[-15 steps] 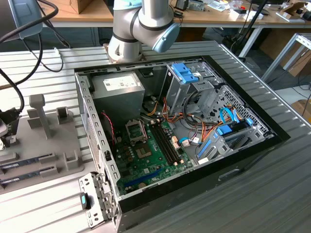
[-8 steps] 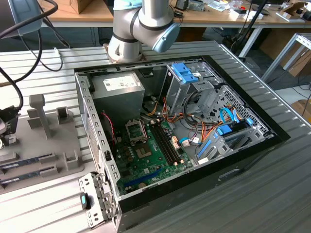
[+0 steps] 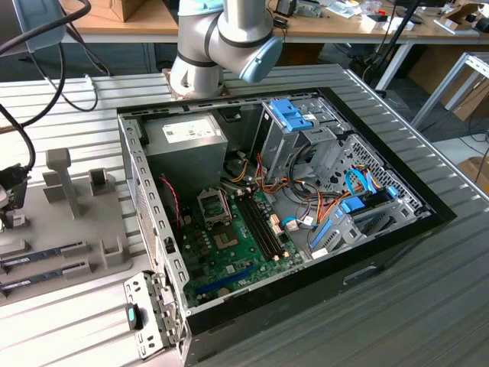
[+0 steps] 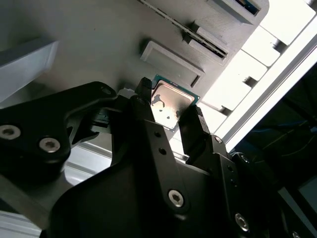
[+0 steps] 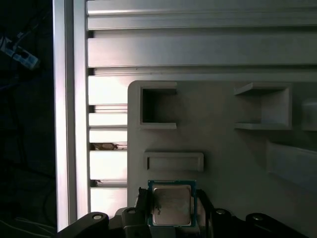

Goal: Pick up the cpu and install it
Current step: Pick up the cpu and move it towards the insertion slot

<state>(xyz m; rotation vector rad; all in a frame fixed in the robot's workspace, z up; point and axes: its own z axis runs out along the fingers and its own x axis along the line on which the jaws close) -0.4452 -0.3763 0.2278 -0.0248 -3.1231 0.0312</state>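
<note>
The cpu, a small square chip with a silver top plate and a thin green edge, sits between the black fingers of my gripper over the grey holder tray. In the second wrist view both fingers press against opposite edges of the cpu, so my gripper is shut on it. I cannot tell whether the chip rests on the tray or hangs just above it. In the exterior view the arm's tool end is at the far left edge over the tray, well away from the motherboard's socket.
The open computer case lies on the slatted metal table, with the green motherboard, drive cages and cables inside. Memory sticks lie in the tray's slots. Raised posts stand on the tray. The arm's base is behind the case.
</note>
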